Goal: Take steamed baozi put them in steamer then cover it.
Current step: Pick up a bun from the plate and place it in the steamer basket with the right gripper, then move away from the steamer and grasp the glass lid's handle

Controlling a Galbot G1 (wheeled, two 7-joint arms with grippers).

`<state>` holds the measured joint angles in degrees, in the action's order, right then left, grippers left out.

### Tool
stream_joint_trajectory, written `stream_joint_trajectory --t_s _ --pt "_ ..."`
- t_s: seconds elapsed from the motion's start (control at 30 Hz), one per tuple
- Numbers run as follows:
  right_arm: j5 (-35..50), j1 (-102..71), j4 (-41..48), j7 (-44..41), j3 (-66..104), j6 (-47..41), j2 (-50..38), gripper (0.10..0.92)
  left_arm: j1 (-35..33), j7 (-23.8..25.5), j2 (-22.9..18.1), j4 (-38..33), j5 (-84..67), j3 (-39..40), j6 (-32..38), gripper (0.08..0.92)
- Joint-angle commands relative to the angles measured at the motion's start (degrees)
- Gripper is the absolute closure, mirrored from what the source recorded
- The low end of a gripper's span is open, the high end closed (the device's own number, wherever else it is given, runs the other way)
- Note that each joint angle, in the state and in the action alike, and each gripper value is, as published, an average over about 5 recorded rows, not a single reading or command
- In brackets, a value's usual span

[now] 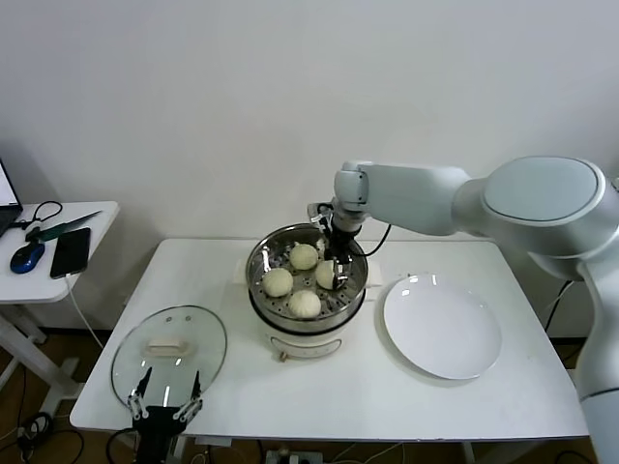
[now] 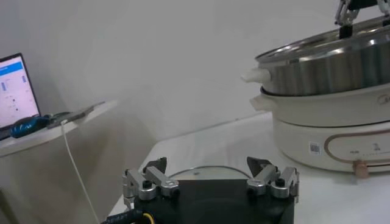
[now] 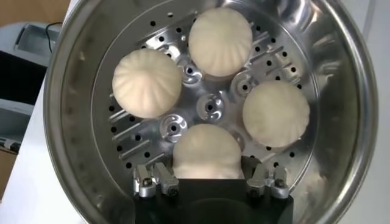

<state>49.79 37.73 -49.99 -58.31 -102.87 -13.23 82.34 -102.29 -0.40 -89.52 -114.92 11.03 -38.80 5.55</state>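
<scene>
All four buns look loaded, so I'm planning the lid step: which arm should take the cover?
Left. The left gripper hangs open at the near edge of the cover. The right gripper is down in the steamer around the fourth baozi, across the table.

Polished stainless-steel steamer [image 3: 341,91] with a perforated, mirror-bright floor, set on a smooth glossy white plastic-looking base [image 2: 329,131]. Four matt, smooth, dough-soft baozi [image 3: 220,41]. Clear glass cover [image 1: 168,354] with a metal rim. Glossy white plate [image 1: 442,325]. Matt white bench [image 1: 338,396].
</scene>
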Motion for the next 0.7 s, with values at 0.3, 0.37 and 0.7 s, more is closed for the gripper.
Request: stream_joint_trajectory --t_s 0.3,0.37,0.7 --pt "-1.39 -0.55 0.24 0.36 1.28 -0.42 -0.15 0.210 0.15 0.00 -0.03 -0.03 0.11 0.11 -0.07 0.177" --pt "-1.37 0.02 0.09 -0.06 1.63 -0.38 -0.47 0.204 0.16 -0.01 -0.04 -0.12 0.14 0.10 -0.09 0.177" --pt "-2.90 4.69 -3.49 -3.68 5.16 1.46 -5.39 0.203 0.12 0.06 -0.22 -0.71 1.42 0.42 -0.12 0.177"
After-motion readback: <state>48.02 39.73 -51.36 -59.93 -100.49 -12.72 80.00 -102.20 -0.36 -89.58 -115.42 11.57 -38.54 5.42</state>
